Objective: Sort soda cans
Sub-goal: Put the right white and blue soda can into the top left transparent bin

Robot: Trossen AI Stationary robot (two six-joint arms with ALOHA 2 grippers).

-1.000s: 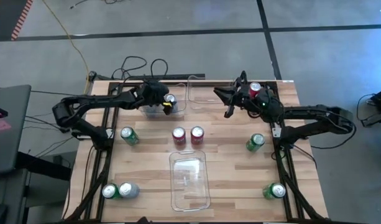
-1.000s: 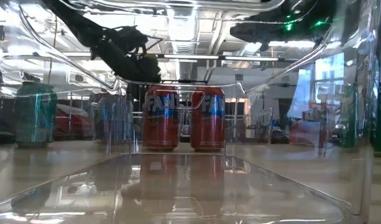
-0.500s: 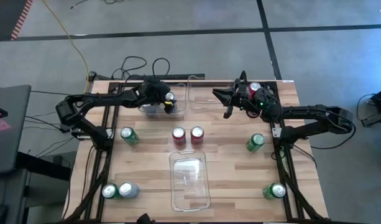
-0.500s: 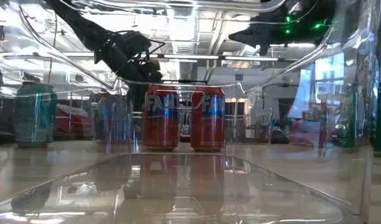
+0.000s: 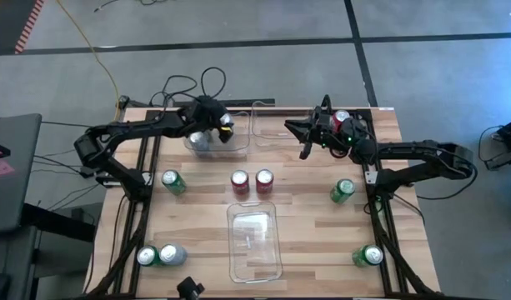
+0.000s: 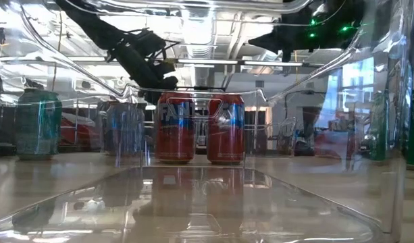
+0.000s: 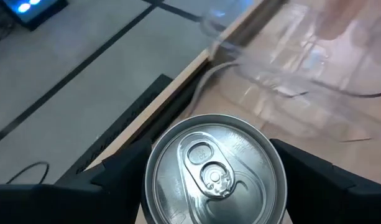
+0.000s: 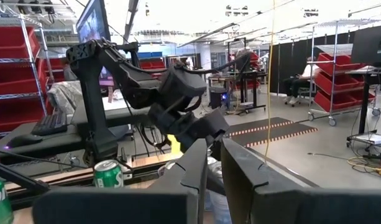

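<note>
While the wooden table spreads widest in the high view, three clear bins sit on it: one near the front centre, one at the back centre, and one at the back left under the left arm. The left gripper hangs over that back-left bin, its fingers spread on either side of a silver-grey can that is tilted, long axis well off vertical, pull-tab top facing the wrist camera; whether the fingers actually press its sides I cannot tell. The right gripper reaches over the back-right part of the table with its jaws narrow and nothing between them. A red can shows behind the right arm, partly hidden by it. Two red cans stand upright side by side at the centre. Green cans stand scattered toward both sides, all upright, their labels hard to read.
</note>
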